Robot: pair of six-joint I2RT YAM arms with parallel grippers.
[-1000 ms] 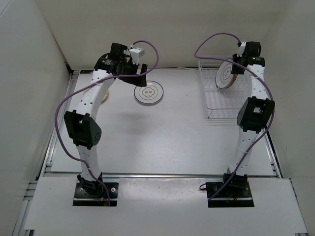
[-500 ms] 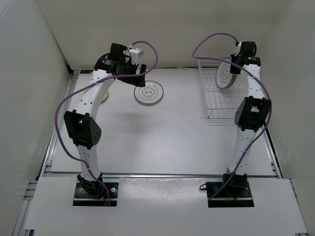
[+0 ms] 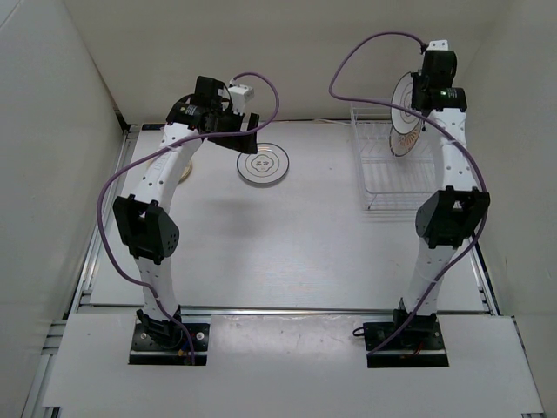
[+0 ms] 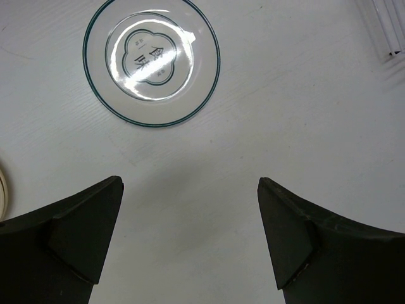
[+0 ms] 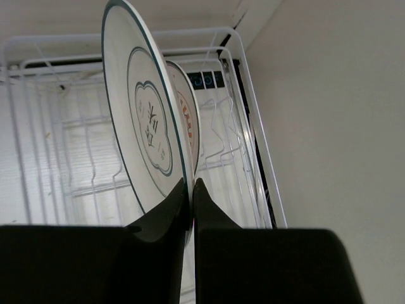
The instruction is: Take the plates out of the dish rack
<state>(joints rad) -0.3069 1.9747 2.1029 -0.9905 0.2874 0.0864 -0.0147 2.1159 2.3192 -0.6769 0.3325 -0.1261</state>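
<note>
Clenched by the right gripper (image 5: 190,183), the green-rimmed plate (image 5: 149,126) is now raised from the dish rack (image 3: 389,181); one is left. The left gripper (image 4: 190,183) is open.

Open table (image 4: 304,126) under L claw (image 4: 190,182); rack wires (image 5: 256,120) + orange plate (image 5: 189,126) tight behind held ringed plate (image 5: 142,114).

A white wire dish rack (image 3: 383,187) holds an upright orange-centred white plate (image 5: 188,120); a dark-ringed white plate (image 5: 149,126) hangs upright just over the rack; another ringed plate (image 3: 263,164) lies flat well left of it
</note>
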